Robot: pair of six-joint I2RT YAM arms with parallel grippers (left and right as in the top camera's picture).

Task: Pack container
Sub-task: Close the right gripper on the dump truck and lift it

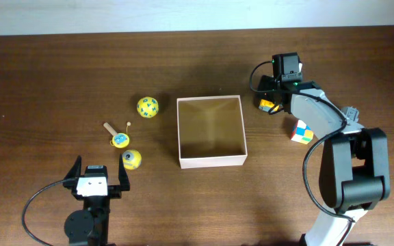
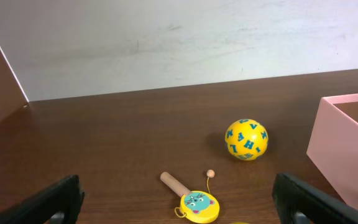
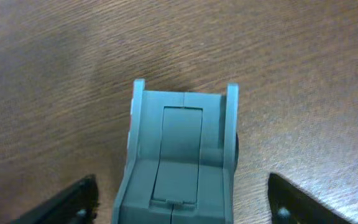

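Note:
The container [image 1: 212, 161] is a square, shallow, lidless box with pale walls and a tan inside, in the middle of the table; it holds nothing that I can see. Its pink wall shows at the right of the left wrist view [image 2: 347, 146]. My right gripper [image 1: 276, 93] is open and straddles a grey toy vehicle [image 3: 182, 155], which shows yellow and black from overhead [image 1: 267, 106], right of the box. My left gripper [image 1: 99, 168] is open and empty at the front left [image 2: 179, 208]. It points at a yellow cat-face paddle toy [image 2: 197, 205].
A yellow ball with blue letters [image 1: 147, 106] lies left of the box and also shows in the left wrist view [image 2: 246, 139]. The paddle toy [image 1: 118, 139] and a small yellow toy [image 1: 131, 160] lie nearer my left gripper. A colour cube [image 1: 301, 131] lies right of the box.

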